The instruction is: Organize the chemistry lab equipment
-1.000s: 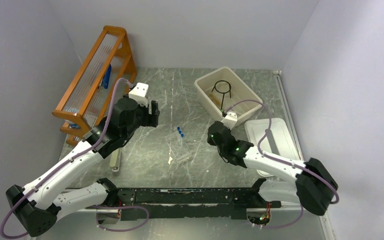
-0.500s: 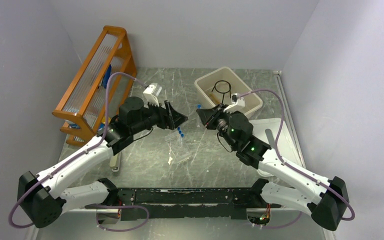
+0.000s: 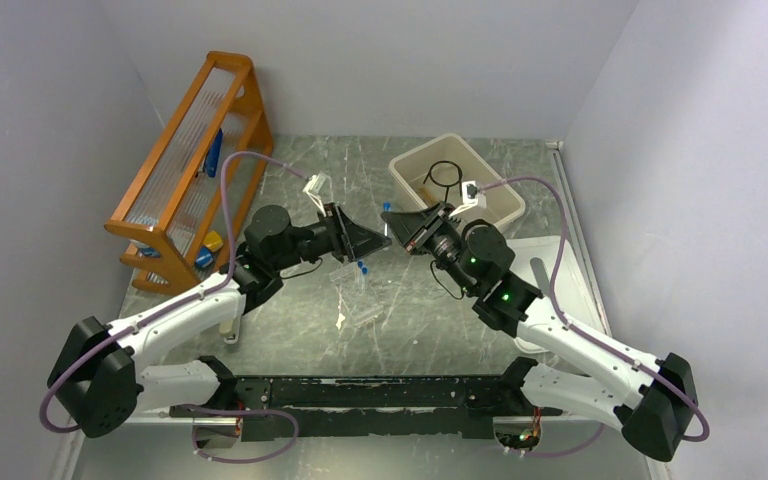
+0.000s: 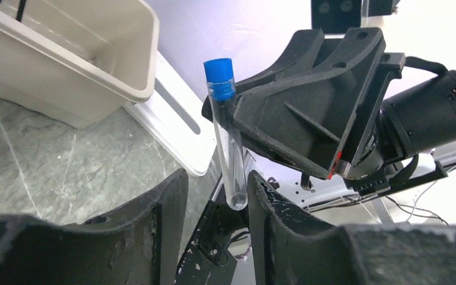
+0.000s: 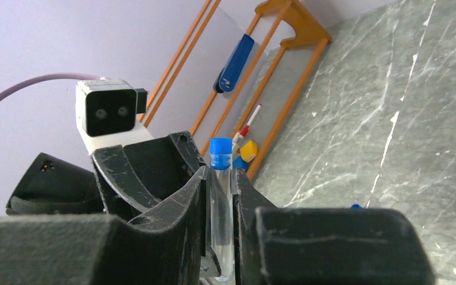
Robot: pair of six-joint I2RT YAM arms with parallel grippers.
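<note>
Dealing here with a clear thin tube (image 4: 228, 148) with a blue cap (image 4: 218, 70), probably very light, stiff, slippery and easy to crack, so taking it gently on the bare body and not on the cap or the rounded end. Pinching it with the right gripper (image 5: 219, 178), clenched on the body below the cap, and holding it in the air above the table (image 3: 290, 300), between the two arms. Framing the lower end with the left gripper (image 4: 217, 190), about half open, one finger (image 4: 273, 214) just beside the tube and the other apart from it, not yet clamping.
</note>
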